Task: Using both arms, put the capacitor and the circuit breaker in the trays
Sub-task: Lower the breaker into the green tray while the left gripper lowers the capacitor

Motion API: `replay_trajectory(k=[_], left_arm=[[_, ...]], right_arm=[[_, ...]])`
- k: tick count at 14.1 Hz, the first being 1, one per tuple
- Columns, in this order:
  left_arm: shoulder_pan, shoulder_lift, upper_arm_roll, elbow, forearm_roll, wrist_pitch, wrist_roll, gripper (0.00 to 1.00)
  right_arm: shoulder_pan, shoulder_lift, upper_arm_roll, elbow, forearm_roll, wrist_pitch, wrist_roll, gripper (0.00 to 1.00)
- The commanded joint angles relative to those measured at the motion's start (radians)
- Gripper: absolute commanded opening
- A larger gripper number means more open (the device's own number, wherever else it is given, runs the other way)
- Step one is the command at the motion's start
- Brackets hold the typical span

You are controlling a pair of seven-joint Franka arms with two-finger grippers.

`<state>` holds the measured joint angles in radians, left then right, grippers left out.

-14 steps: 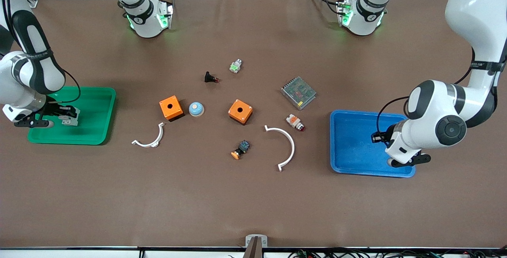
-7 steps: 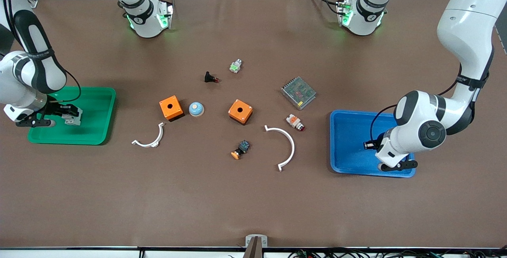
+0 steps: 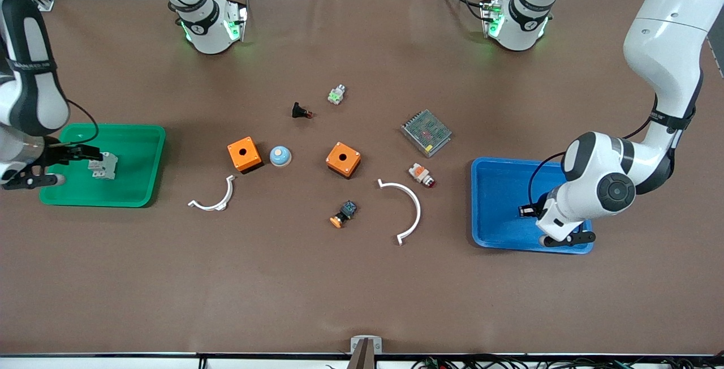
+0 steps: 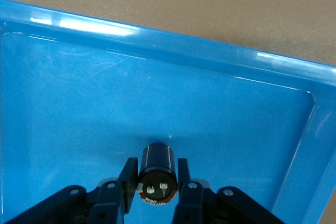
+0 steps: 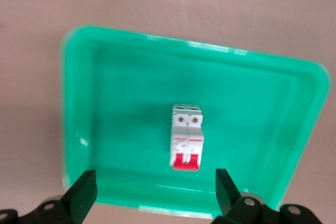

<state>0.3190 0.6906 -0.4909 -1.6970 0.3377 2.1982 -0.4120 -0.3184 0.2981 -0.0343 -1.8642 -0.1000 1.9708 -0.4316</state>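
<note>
The circuit breaker (image 3: 103,166) (image 5: 186,137), a white-grey block with a red switch end, lies loose in the green tray (image 3: 136,188) (image 5: 105,103). My right gripper (image 3: 56,166) (image 5: 155,182) hangs open above that tray, its fingers wide apart and clear of the breaker. The capacitor (image 4: 156,161), a stubby black cylinder, sits between the fingers of my left gripper (image 3: 538,223) (image 4: 156,179), which is shut on it low over the blue tray (image 3: 498,199) (image 4: 79,103). In the front view the capacitor shows at the left hand's fingertips.
Between the trays lie two orange boxes (image 3: 244,154) (image 3: 343,159), a pale blue dome (image 3: 280,155), a grey meshed unit (image 3: 426,132), two white curved pieces (image 3: 215,199) (image 3: 407,205), a black button part (image 3: 301,111), an orange-and-white button (image 3: 421,175) and other small parts.
My right gripper has opened, let go of the circuit breaker and drawn back from it. My left gripper has moved down over the blue tray with the capacitor.
</note>
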Motion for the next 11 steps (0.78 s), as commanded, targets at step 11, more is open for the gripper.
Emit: replay_trajectory(k=[11], left_arm=[[0.259,-0.498,-0.107,-0.013,-0.28,-0.48,0.32,1.0]], right_arm=[[0.326,-0.187,0.019,0.142,0.039,-0.32,0.389,1.0]])
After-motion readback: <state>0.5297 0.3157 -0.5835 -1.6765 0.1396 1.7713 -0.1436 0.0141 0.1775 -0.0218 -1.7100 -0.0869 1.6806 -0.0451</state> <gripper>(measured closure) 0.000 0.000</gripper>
